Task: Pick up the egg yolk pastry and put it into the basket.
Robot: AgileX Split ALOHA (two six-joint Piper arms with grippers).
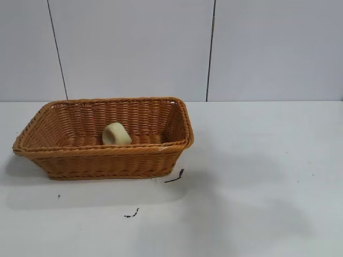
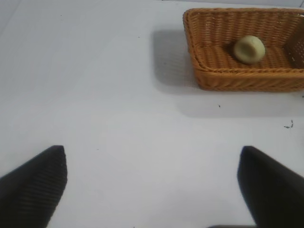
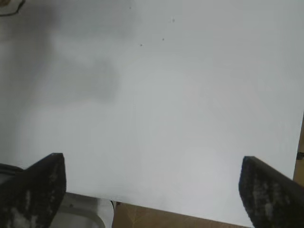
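The egg yolk pastry (image 1: 116,134), a pale cream round puck, lies tilted on its side inside the basket (image 1: 80,154), an orange-brown wicker basket at the table's left. Both also show in the left wrist view: the pastry (image 2: 249,49) rests on the floor of the basket (image 2: 223,76). My left gripper (image 2: 152,164) is open and empty over bare table, well away from the basket. My right gripper (image 3: 153,168) is open and empty above the table's edge. Neither gripper shows in the exterior view.
Small black scraps lie on the white table by the basket's front corner (image 1: 174,176) and in front of it (image 1: 132,214). The table's edge (image 3: 180,213) shows in the right wrist view, with brown floor beyond it.
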